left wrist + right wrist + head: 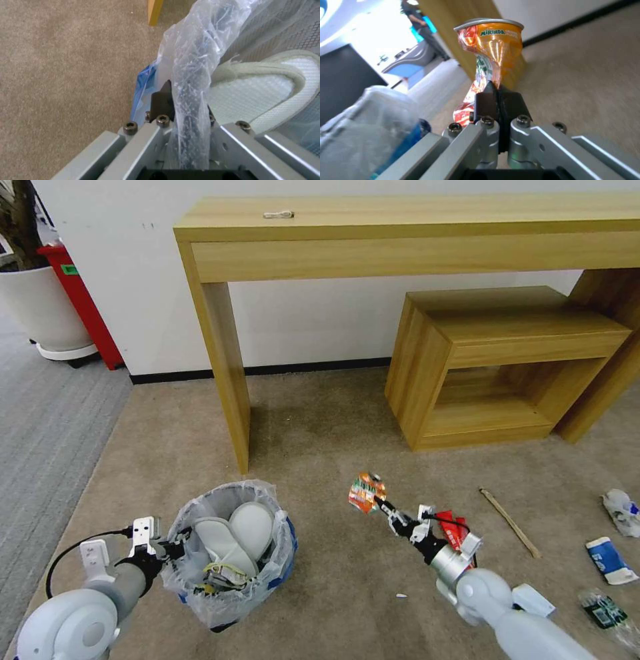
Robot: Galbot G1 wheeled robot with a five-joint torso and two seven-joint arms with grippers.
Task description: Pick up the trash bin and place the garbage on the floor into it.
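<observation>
Left gripper (180, 110) clamps the trash bin (230, 553) rim, steadying it. At 3 o'clock of it, right gripper (498, 97) pinches the crushed can (488, 57), probably clear of the floor (320, 433).

Beige short-pile carpet (320, 433) covers the floor, meeting a grey striped carpet (47, 420) at the robot's left. Directly on the beige pile lie a thin wooden stick (510, 523), a red wrapper (454, 530), a crumpled white item (621, 511), a blue-and-white packet (609, 561) and a clear plastic bottle (608, 613). A long wooden bench (413, 227) and a low open wooden shelf unit (493, 367) stand on it by the wall.
</observation>
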